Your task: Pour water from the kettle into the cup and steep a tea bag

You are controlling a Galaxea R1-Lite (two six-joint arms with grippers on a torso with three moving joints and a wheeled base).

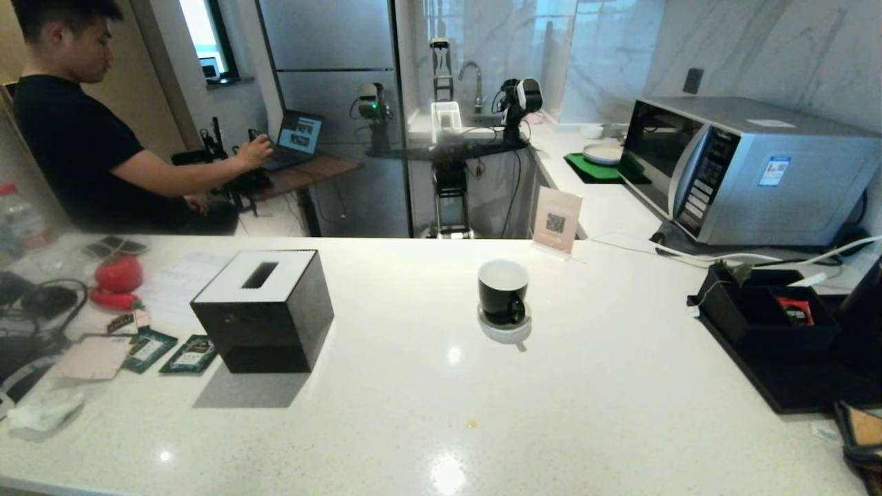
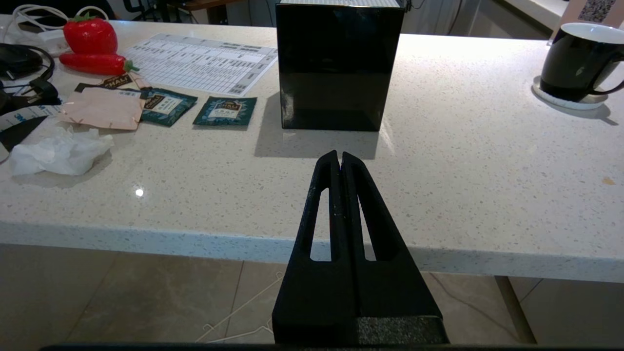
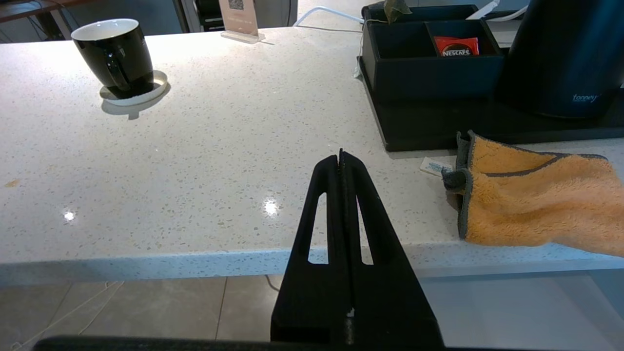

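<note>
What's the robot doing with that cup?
Nothing yet. Both arms wait at the near edge of the counter, and the left claw and right claw are shut and empty. The cup stands on its saucer mid-counter. The kettle sits untouched on the black tray to the right.

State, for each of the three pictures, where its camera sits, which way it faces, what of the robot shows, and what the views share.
Head view: high, facing forward and down over the white speckled counter; no arm shows.
Left wrist view: above the counter edge, facing the black cube tissue box; left gripper, fingers together.
Right wrist view: likewise above the edge, facing the matte black kettle; right gripper, fingers together.
All share the glossy black cup.
</note>
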